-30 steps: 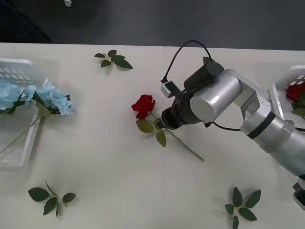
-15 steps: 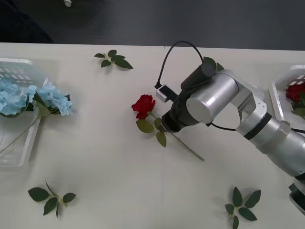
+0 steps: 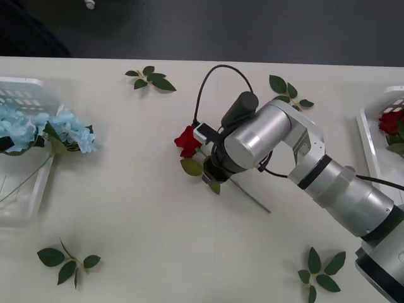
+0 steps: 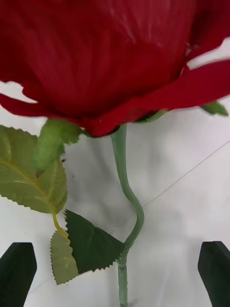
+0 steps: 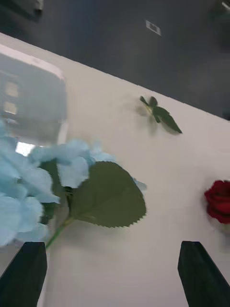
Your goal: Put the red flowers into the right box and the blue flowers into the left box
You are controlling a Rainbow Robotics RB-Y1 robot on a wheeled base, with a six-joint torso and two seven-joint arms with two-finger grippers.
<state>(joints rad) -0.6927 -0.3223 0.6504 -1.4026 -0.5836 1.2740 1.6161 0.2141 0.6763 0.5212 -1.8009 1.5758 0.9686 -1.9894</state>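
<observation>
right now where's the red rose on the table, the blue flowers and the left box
red rose (image 3: 189, 140), front view, on the bloom
blue flowers (image 3: 68, 131), front view, on the petal cluster
left box (image 3: 28, 93), front view, on its far wall

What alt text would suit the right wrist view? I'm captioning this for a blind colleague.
A red rose seen close up lies on the white table, its thin green stem and serrated leaves running down between the right gripper, whose black jaws stand open on either side of the stem.

bare table (image 3: 145, 208) around rose (image 3: 188, 140), leaf sprigs (image 3: 150, 78) well apart, nothing blocking
</observation>
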